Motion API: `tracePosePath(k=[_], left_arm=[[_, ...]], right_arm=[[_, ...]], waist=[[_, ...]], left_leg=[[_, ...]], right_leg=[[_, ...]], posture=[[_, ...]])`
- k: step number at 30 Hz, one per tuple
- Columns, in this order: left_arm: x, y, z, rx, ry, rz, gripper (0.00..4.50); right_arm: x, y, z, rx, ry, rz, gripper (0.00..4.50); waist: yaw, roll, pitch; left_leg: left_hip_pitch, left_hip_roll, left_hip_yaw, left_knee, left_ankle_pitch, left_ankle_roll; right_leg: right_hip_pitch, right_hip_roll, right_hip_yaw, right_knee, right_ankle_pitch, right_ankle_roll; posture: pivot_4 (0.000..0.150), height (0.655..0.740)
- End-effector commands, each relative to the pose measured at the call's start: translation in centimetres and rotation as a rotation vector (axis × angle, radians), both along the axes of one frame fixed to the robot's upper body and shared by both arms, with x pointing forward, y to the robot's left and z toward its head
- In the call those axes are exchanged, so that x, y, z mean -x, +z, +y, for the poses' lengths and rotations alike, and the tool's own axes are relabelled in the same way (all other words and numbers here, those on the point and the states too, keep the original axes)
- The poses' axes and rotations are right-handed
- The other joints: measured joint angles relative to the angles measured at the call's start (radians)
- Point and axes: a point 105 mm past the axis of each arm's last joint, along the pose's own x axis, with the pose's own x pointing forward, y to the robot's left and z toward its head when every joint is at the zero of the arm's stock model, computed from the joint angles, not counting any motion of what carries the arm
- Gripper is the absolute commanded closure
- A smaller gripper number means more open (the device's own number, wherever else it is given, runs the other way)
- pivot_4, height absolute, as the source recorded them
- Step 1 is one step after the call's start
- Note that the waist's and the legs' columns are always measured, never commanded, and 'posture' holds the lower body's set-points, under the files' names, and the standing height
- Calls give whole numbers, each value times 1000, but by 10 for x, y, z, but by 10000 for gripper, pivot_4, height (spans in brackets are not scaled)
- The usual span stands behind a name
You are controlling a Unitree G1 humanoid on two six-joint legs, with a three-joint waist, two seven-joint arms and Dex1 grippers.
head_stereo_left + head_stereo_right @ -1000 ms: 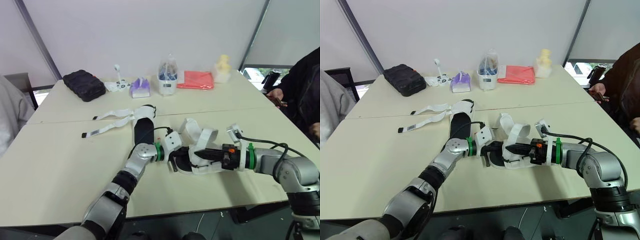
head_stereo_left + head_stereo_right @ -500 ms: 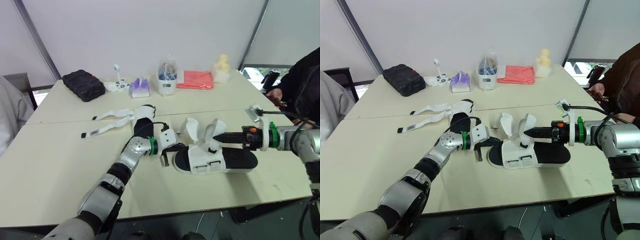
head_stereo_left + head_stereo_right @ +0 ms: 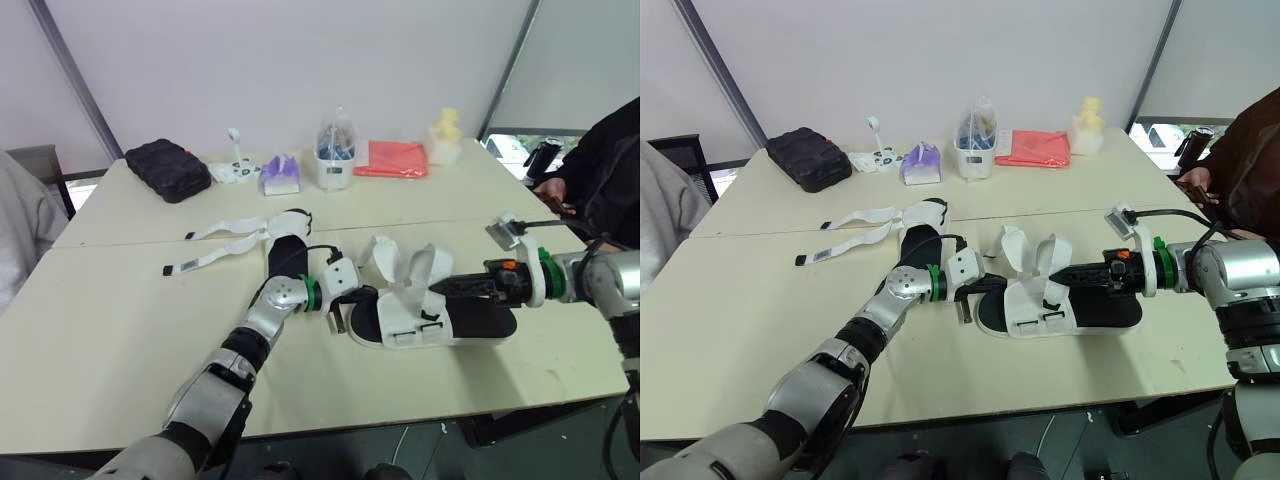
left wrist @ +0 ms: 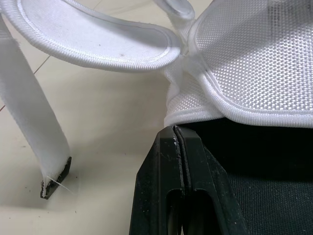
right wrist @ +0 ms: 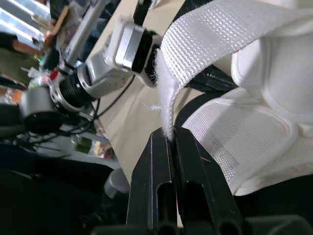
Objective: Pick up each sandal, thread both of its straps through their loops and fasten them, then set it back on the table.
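**Right jaws clamped on near sandal's strap, left jaws shut at its end**

The near sandal (image 3: 410, 332) lies sole down on the surface (image 3: 100, 350), between my two arms. The far sandal (image 3: 286, 250) sits just behind my left forearm. Its loose straps (image 3: 222, 233) are splayed flat out to my left.

Right jaws: clenched on one white strap (image 5: 215, 32) of the near sandal. The head view just puts the fingertips at the strap, which stands up off the sandal's upper. The right wrist view settles it: the strap's edge is pinched between the two black fingers (image 5: 155, 171), with the webbing arching away above the mesh upper. The same view catches my left wrist (image 5: 115, 51) beyond the strap.

Left jaws: closed, left fingers (image 4: 159, 181) pressed flat together, nothing visible between them. The tips sit at the sandal's end nearest my left arm, right where the white mesh meets the black footbed. Touching or just short of it, I can't tell; the left wrist view is too close in. That view also picks up a strap end (image 4: 53, 172) with a dark tip, lying on the surface beside the sandal. From the head it's the end of the near sandal's other white strap, behind the sandal.

Back of the surface, well apart from the sandals: black pouch (image 3: 168, 170), purple packet (image 3: 281, 176), clear container (image 3: 336, 155), red packet (image 3: 391, 159), yellow figure (image 3: 445, 135). A person's dark sleeve (image 3: 605, 170) is at the right edge.
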Motion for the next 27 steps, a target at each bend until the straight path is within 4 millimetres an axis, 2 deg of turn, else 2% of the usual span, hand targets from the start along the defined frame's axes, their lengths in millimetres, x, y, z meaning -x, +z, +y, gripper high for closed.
tracePosePath(k=[1,10,18,24,27], left_arm=[[3,0,-2,8,-10,-5,45000],[8,-4,-4,15,-14,8,45000],[8,-6,-5,12,5,2,45000],[12,-9,-5,11,5,4,45000],[13,-11,-5,10,6,7,45000]], right_arm=[[1,15,-3,-14,0,-45,44694],[3,-4,-11,62,13,6,44694],[-4,-35,-18,213,-10,47,44694],[-8,-54,-18,283,-35,57,44694],[-8,-56,-15,291,-29,39,44694]], waist=[[1,0,0],[0,0,0],[1,0,0],[1,-1,-1],[1,-1,-1]], left_leg=[[0,0,0,0,0,0],[0,0,0,0,0,0],[0,0,0,0,0,0],[0,0,0,0,0,0],[0,0,0,0,0,0]], right_leg=[[0,0,0,0,0,0],[0,0,0,0,0,0],[0,0,0,0,0,0],[0,0,-1,0,0,0],[0,0,-1,0,0,0]], posture=[[1500,7400],[1500,7400],[1500,7400],[1500,7400],[1500,7400]])
